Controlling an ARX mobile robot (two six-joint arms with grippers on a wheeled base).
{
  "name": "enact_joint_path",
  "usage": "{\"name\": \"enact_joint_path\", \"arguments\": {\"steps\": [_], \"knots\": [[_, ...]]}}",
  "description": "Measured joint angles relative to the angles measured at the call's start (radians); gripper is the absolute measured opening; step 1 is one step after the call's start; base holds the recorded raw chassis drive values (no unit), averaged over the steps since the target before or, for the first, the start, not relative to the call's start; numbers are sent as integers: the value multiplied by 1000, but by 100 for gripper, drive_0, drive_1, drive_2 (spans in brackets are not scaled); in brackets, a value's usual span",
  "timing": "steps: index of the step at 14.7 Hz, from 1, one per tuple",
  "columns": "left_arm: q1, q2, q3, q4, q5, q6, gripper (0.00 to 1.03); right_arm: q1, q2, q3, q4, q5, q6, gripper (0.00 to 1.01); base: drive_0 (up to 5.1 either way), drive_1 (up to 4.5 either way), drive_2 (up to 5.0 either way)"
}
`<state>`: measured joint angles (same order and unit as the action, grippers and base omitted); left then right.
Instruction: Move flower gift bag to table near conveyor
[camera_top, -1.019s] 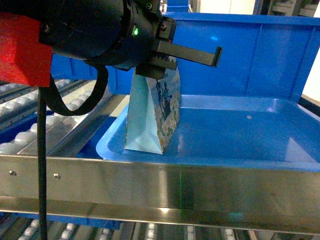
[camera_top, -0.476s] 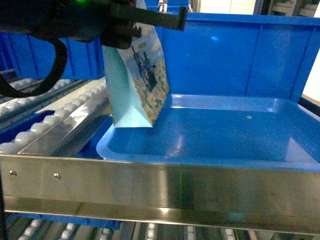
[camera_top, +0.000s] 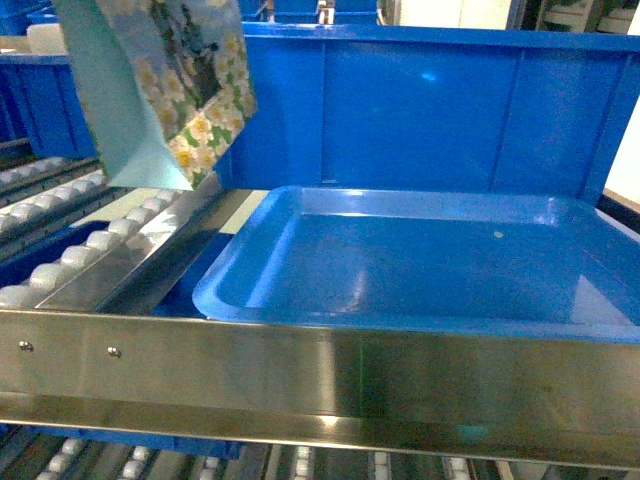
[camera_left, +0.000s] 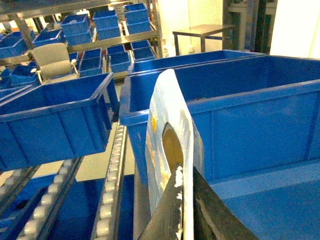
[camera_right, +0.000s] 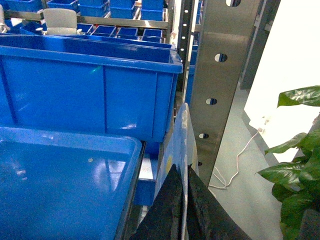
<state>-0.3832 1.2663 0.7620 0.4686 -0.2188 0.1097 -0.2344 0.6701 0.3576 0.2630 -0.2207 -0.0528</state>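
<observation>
The flower gift bag (camera_top: 165, 90) hangs in the air at about ten o'clock in my head view. It is tilted, with its bottom corner swung towards five o'clock, its daisy-printed face turned to the right and its pale aqua side panel to the left. It touches nothing below. Its lower edge sits just above the conveyor (camera_top: 70, 260), whose white rollers and shiny rail slope down towards seven o'clock.

My left wrist camera sees the same bag (camera_left: 167, 145) edge-on, rising towards twelve o'clock with its handle cut-out showing. My left gripper (camera_left: 184, 200) has its two dark fingers (camera_left: 215, 220) pinched together on the bag's upper edge, with only the thickness of the paper between them.

At three to five o'clock from the bag lies a shallow blue tray (camera_top: 420, 260), and a tall blue bin (camera_top: 430, 110) stands right behind it at twelve o'clock. A steel front rail (camera_top: 300, 375) runs across the head view at six o'clock.

My right gripper (camera_right: 184, 200) is drawn almost fully together on a thin blue sheet (camera_right: 180, 135) that stands upright between the fingers. I cannot tell what that sheet is. A perforated steel post (camera_right: 220, 75) rises at one o'clock from it, and green plant leaves (camera_right: 300, 150) are at three o'clock.
</observation>
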Motion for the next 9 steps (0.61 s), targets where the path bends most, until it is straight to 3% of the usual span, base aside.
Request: {"name": "enact_joint_path", "arguments": {"steps": [9], "knots": [[55,-115,-156,83,21,-15,2,0,0,0,0,0,0,3,0,0,0]]}}
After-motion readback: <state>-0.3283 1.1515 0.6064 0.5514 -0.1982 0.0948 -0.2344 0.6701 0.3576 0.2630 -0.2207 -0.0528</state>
